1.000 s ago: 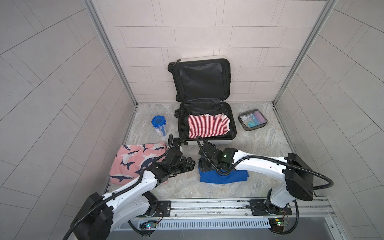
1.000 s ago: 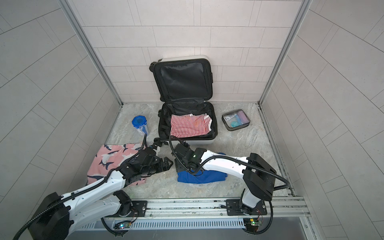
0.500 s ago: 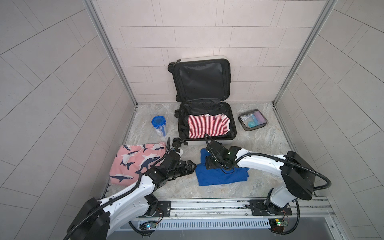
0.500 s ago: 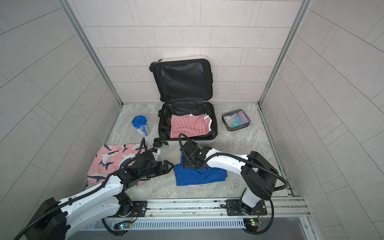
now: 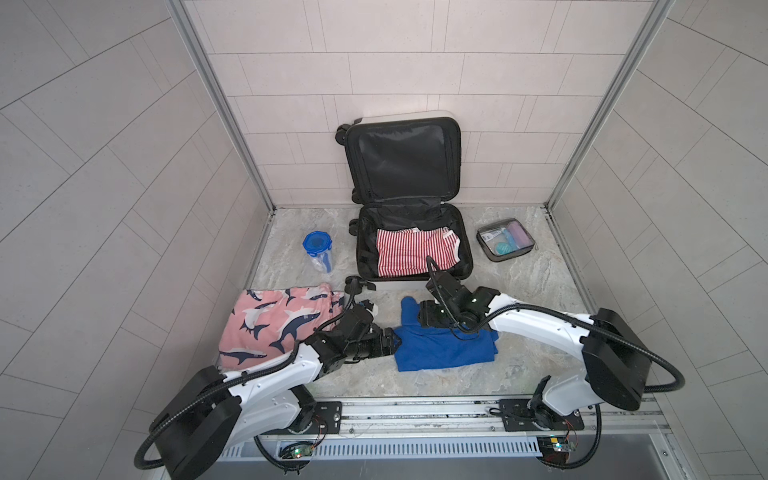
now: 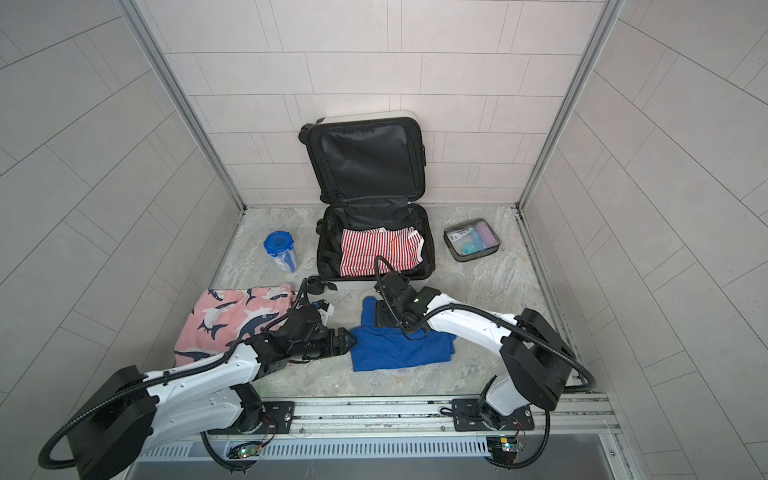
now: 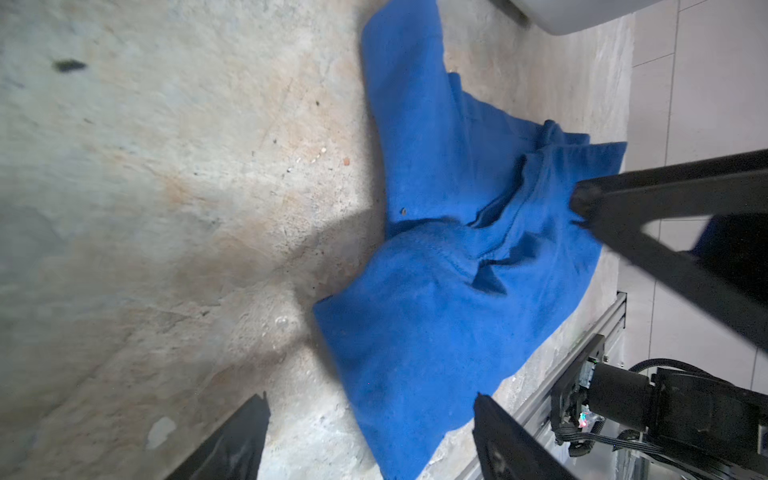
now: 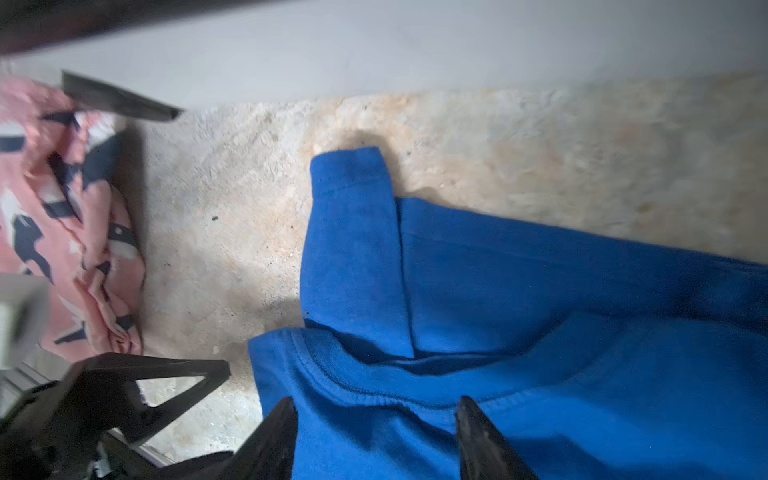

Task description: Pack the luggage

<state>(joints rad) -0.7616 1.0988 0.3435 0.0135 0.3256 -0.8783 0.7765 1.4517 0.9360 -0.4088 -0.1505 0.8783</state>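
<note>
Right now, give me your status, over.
Left hand open at edge of blue garment. Right hand open above it. Luggage open, striped shirt inside. Nothing blocking.

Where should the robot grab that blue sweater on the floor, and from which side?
Probably the folded left edge of the blue sweater, coming in low from the left, where the left gripper stands open. The layers stack there, so one pinch likely takes them all; the loose sleeve pointing toward the luggage would just unfold it.
</note>
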